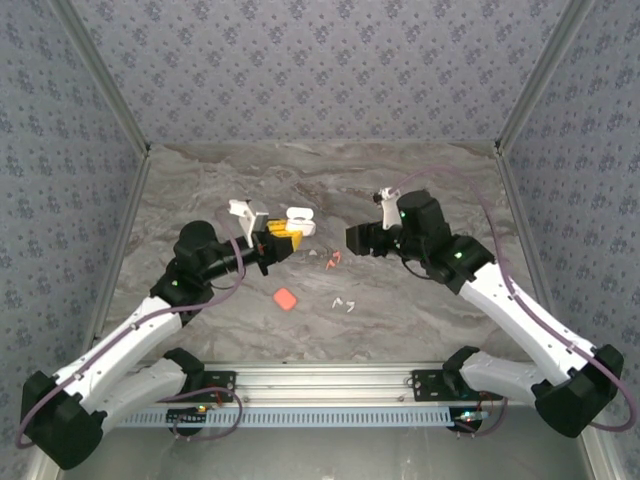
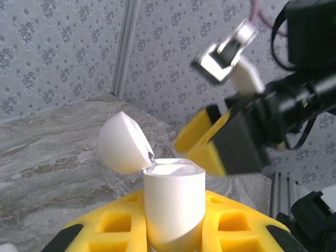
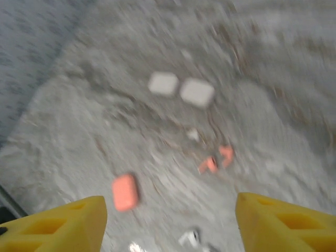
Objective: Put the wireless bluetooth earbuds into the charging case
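The white rounded plastic charging case (image 2: 173, 199) stands upright and open, its domed lid (image 2: 122, 142) hinged back, clamped between the yellow fingers of the left gripper (image 1: 288, 233). Two coral-red stemmed earbuds (image 1: 333, 258) lie close together on the grey marbled table (image 1: 430, 180). Two white stemmed earbuds (image 1: 345, 303) lie nearer the arms' bases, and a closed coral-red case (image 1: 285, 299) lies to their left.

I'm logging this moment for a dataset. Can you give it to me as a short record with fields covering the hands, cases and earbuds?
left hand: shut on the white charging case, held upright
lid: open, tipped back; inside of the case partly in view
right hand: open, nothing between its fingers
coral case: lying on the table, apart from both hands
coral earbuds: loose on the table
white earbuds: loose on the table, nearer the arm bases than the coral ones
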`<control>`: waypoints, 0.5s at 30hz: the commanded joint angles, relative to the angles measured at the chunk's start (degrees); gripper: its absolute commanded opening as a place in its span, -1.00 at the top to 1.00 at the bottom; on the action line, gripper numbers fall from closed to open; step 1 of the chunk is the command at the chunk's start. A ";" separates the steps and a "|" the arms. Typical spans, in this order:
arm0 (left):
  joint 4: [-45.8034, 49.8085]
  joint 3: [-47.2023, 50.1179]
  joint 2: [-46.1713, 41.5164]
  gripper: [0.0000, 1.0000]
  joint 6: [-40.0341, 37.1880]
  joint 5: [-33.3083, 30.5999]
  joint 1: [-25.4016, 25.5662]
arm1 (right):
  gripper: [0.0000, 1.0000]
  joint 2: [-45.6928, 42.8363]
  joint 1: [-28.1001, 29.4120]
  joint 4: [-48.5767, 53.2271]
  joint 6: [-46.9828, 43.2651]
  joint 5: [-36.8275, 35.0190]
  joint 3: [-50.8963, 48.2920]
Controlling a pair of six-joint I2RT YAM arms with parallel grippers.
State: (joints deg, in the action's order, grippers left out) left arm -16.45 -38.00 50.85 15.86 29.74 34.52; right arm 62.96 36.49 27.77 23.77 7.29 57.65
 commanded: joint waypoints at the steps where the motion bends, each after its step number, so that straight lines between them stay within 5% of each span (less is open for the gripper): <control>1: 0.60 0.41 -2.14 1.00 -1.77 -1.48 0.36 | -0.26 2.78 1.47 5.02 8.61 -3.62 -4.32; 15: 0.43 1.11 -3.92 1.00 -1.88 -1.52 0.28 | 0.01 25.06 6.39 3.06 9.93 -0.45 -5.85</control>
State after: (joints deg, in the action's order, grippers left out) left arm -14.92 -36.25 48.01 14.98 28.62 34.52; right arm 85.84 42.33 30.81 33.23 6.04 51.09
